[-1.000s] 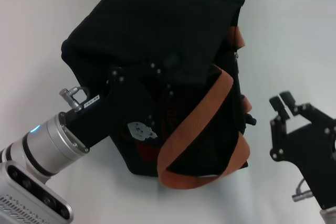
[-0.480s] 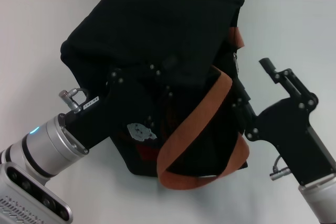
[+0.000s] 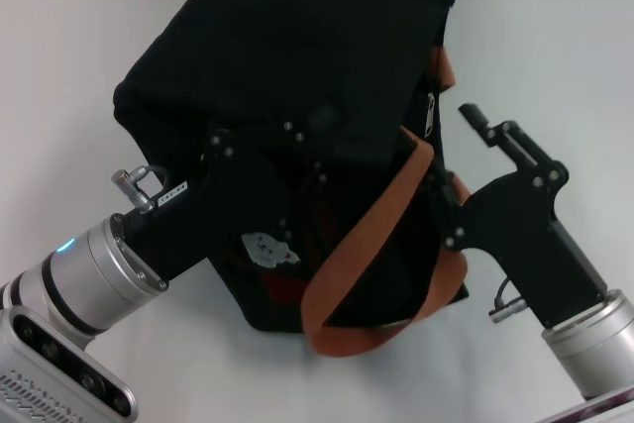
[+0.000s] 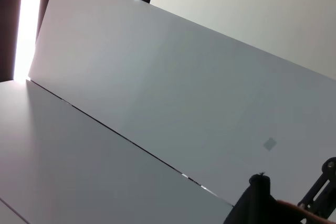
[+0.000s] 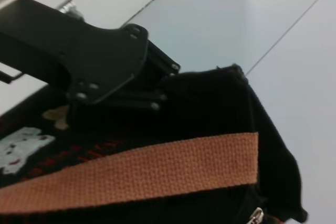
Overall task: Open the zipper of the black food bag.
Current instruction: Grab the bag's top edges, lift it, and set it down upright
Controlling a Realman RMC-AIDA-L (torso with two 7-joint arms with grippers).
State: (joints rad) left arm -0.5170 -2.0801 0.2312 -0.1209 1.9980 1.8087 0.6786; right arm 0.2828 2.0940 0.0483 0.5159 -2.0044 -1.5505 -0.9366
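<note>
Boxy black fabric food bag point(image 3: 297, 66) with orange-brown webbing handles point(image 3: 371, 245) sits mid-table on the white tabletop point(image 3: 69, 66), slumped, its front face toward the near side. A bear patch point(image 3: 265, 245) and some red lettering show on that front face, partly covered by the left arm.

Left gripper point(image 3: 297, 146): black, pressed against the bag's front-top area on its left half, arm coming in from the near left. Fingers are lost against the black fabric; they are nearly closed, most likely pinching the bag's cloth. In the right wrist view the left gripper's black body point(image 5: 100, 61) lies on top of the bag, above the handle band point(image 5: 136, 174).

Right gripper point(image 3: 451, 160): at the bag's right side, arm coming in from the near right. Fingers partly open: one finger point(image 3: 485, 126) stands free to the right of the bag, pointing far-left, clear of the fabric; the other goes against the bag's right face near the orange handle. Nothing seen between them except possibly the bag edge; contact not confirmed.

Zipper point(image 3: 432, 114): thin line running along the bag's right top edge, with a small silver pull tab hanging there, just far of the right gripper. The tab point(image 5: 255, 216) also shows at the edge of the right wrist view.

Left wrist view: pale wall panels point(image 4: 157, 103), a bright light strip, and black bag fabric, orange strap and a gripper finger at one corner.
</note>
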